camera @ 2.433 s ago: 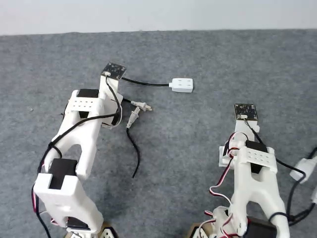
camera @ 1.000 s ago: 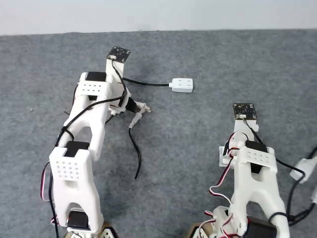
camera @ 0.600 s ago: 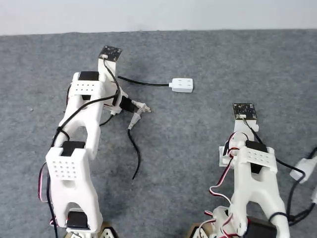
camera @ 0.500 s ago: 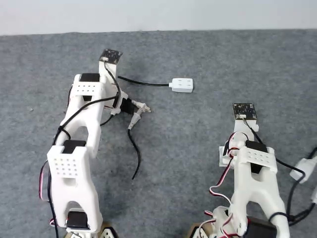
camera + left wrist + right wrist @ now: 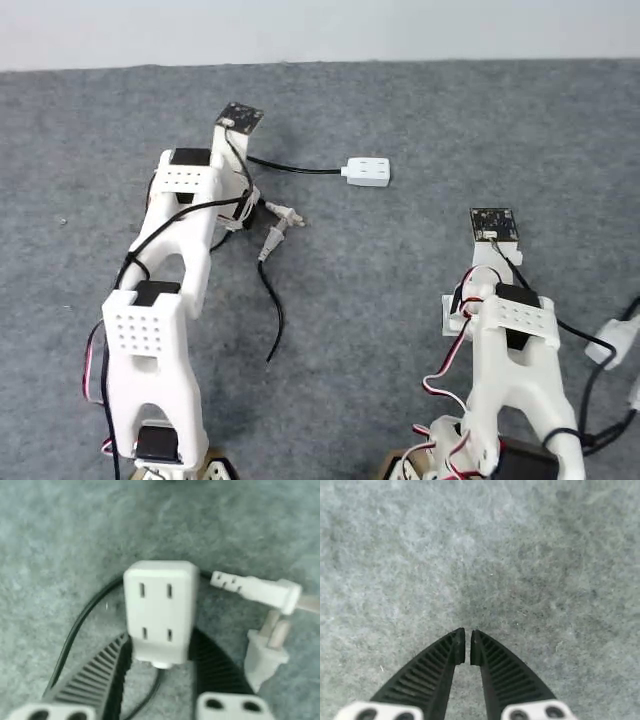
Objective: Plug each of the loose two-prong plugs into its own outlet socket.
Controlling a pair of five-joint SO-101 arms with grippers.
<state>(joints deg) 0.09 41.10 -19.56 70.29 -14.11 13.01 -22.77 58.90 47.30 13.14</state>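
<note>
A white socket block (image 5: 159, 605) with two pairs of slots sits between the black fingers of my left gripper (image 5: 159, 642), which is shut on its lower end. A black cable runs from it across the carpet. Two loose white two-prong plugs lie right beside it: one on its side (image 5: 255, 587), one with prongs pointing at the first (image 5: 267, 650). From above, these plugs (image 5: 285, 213) (image 5: 270, 240) lie just right of the left arm (image 5: 190, 190). A second white socket block (image 5: 366, 172) rests farther right. My right gripper (image 5: 467, 647) is shut on nothing, over bare carpet.
The grey carpet (image 5: 400, 270) covers the whole table. A black cable (image 5: 272, 310) trails from the plugs toward the front. The right arm (image 5: 510, 330) stands at the front right, with white cable parts (image 5: 610, 340) beside it at the right edge.
The left arm's wrist has swung slightly back and forth and now sits a little farther right. The plugs, the far socket block and the right arm have stayed put.
</note>
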